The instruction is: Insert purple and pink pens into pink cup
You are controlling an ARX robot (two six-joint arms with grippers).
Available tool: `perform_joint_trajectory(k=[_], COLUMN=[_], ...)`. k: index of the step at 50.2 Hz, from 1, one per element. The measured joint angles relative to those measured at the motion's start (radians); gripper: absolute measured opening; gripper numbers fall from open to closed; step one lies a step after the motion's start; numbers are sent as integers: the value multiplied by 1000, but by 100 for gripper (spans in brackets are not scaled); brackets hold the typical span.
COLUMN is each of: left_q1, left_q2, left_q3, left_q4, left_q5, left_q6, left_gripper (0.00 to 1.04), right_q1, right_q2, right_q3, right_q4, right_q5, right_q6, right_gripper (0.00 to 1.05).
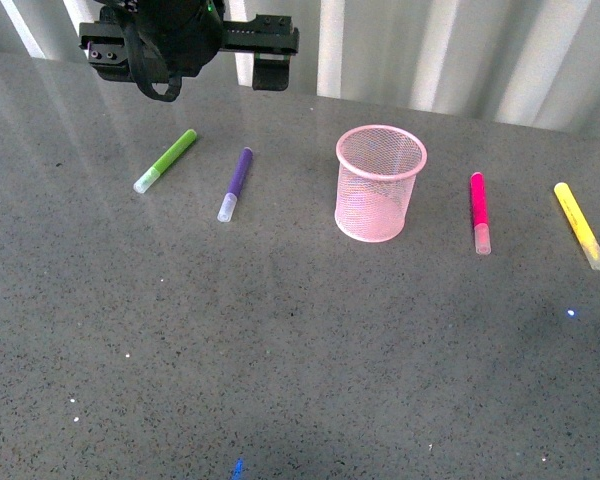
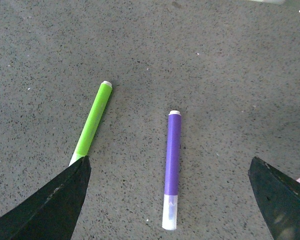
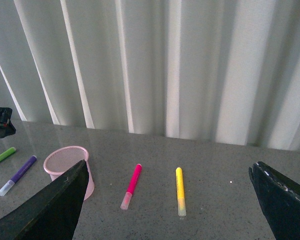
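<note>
At the far left of the grey speckled bench (image 1: 280, 350) a lime-green marker (image 1: 166, 160) lies slanted, its pale cap toward the near side. Just right of it, apart from it, the purple pen (image 1: 236, 183) lies flat, cap also nearer. The left arm (image 1: 165, 40) hangs above the bench behind these two. In its wrist view the left fingers (image 2: 50, 205) are spread wide with nothing between them but the bench below, where the purple pen lies in the gap and the green marker runs under one fingertip.

In the middle the pink cup (image 1: 375, 215) stands upright, with no pen visible in it. To its right, well apart from it, the pink pen (image 1: 478, 210) lies flat, cap nearer. The yellow marker (image 1: 578, 222) lies further right.

The right fingers (image 3: 50, 205) are also wide open and empty, raised above the bench and facing the white curtain (image 3: 165, 65).
</note>
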Motion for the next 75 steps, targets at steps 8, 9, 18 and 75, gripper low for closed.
perform_joint_trajectory(k=[8, 9, 18, 75], left_q1=[13, 15, 19, 13], left_q2=[77, 93, 182, 536], left_q3=[81, 98, 185, 600], left_q4=[-39, -47, -92, -254], left_q5=[12, 12, 24, 67], left_q6=[44, 50, 58, 69], left_gripper=[98, 98, 98, 64], right_q1=[0, 0, 0, 0], right_q2=[0, 0, 0, 0], right_q3=[0, 0, 0, 0], right_q4=[0, 0, 0, 0], right_q5=[0, 0, 0, 0], right_q6=[0, 0, 0, 0], right_gripper=[98, 98, 98, 98])
